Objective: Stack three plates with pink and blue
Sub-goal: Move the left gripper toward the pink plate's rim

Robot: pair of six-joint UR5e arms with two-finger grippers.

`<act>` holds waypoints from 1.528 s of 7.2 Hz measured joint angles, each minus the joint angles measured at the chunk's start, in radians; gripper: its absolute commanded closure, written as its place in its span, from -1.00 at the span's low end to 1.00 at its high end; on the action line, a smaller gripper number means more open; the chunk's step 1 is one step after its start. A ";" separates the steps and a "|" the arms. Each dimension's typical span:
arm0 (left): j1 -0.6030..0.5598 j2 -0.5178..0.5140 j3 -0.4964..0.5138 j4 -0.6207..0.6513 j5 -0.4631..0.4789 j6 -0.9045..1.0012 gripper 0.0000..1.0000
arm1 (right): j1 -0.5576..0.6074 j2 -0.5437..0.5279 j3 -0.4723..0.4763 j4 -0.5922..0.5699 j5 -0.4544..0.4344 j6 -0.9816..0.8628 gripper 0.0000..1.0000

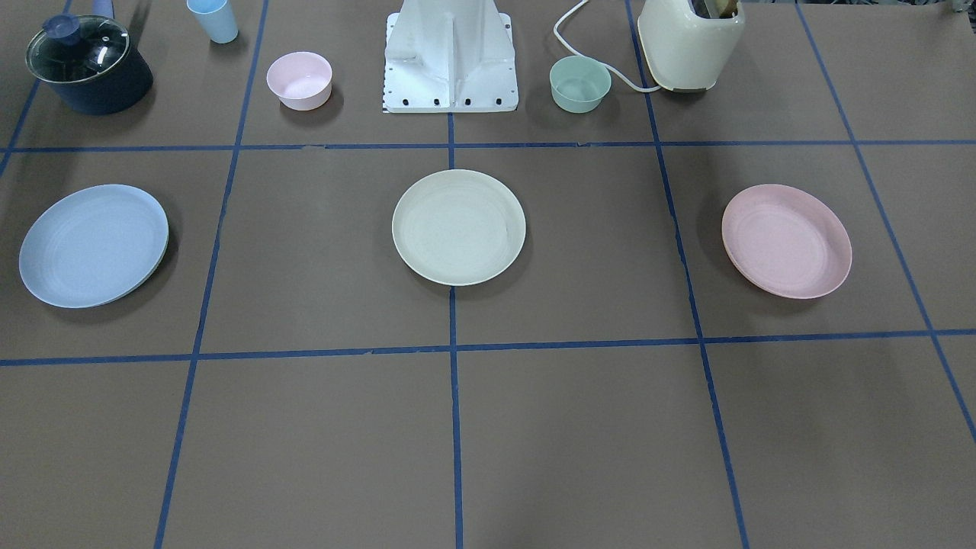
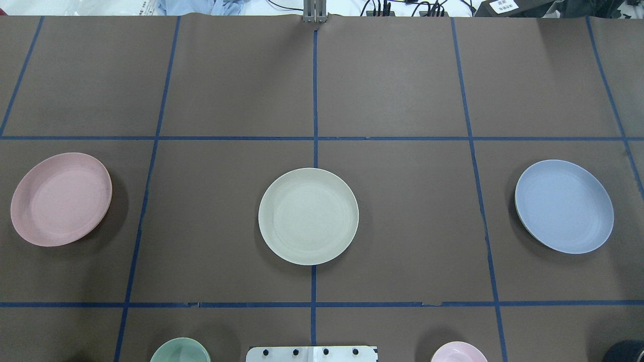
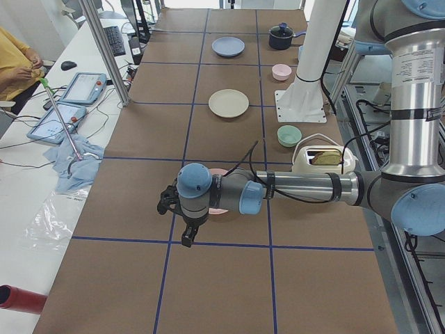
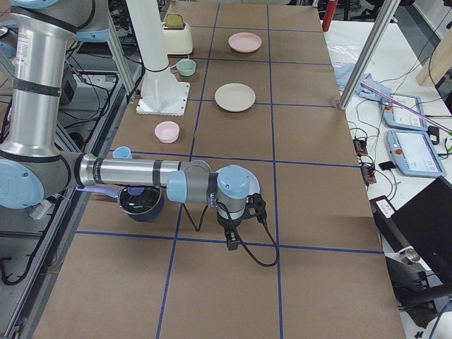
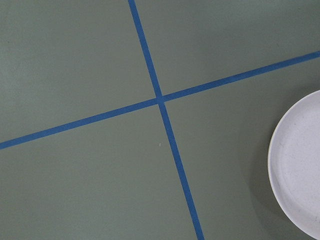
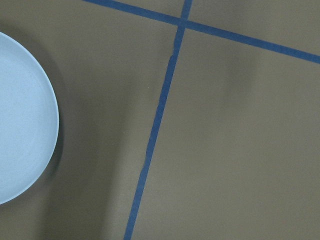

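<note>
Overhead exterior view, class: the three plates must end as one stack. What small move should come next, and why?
Probably lower the left end effector toward the rim of the pink plate: it hovers beside that plate, and the cream plate and blue plate lie apart, unstacked.

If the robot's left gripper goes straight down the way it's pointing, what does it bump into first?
Probably the bare brown table, near a blue tape crossing. The left gripper points down, seemingly beside the pink plate rather than over it, though depth is hard to judge.
</note>
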State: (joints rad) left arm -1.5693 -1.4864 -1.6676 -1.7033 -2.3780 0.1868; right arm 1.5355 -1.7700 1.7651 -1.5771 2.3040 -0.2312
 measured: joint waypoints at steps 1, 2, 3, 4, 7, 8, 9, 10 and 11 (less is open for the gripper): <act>0.000 0.001 0.000 -0.006 0.001 0.001 -1.00 | 0.000 0.003 0.005 0.000 0.000 -0.003 -1.00; 0.000 0.002 -0.002 -0.017 0.003 0.001 -1.00 | 0.000 0.005 0.015 0.000 0.000 -0.004 -1.00; 0.000 0.002 -0.004 -0.024 0.005 0.001 -1.00 | -0.001 0.007 0.032 -0.001 0.004 -0.004 -1.00; 0.009 -0.002 -0.006 -0.029 0.038 -0.003 -1.00 | -0.002 0.015 0.056 -0.002 0.009 -0.002 -1.00; 0.030 -0.019 -0.008 -0.120 0.130 -0.022 -1.00 | -0.004 0.066 0.107 0.040 0.089 0.016 -1.00; 0.031 -0.041 -0.007 -0.166 0.138 -0.070 -1.00 | -0.003 0.079 0.111 0.069 0.104 0.034 -1.00; 0.032 -0.066 -0.007 -0.223 0.142 -0.122 -1.00 | -0.003 0.086 0.118 0.086 0.112 0.055 -1.00; 0.032 -0.093 0.000 -0.306 0.141 -0.164 -1.00 | -0.003 0.089 0.119 0.110 0.114 0.067 -1.00; 0.033 -0.111 0.008 -0.375 0.136 -0.202 -1.00 | -0.003 0.090 0.110 0.149 0.115 0.078 -1.00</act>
State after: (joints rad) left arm -1.5364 -1.5975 -1.6596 -2.0786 -2.2422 -0.0156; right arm 1.5322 -1.6803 1.8755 -1.4281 2.4191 -0.1534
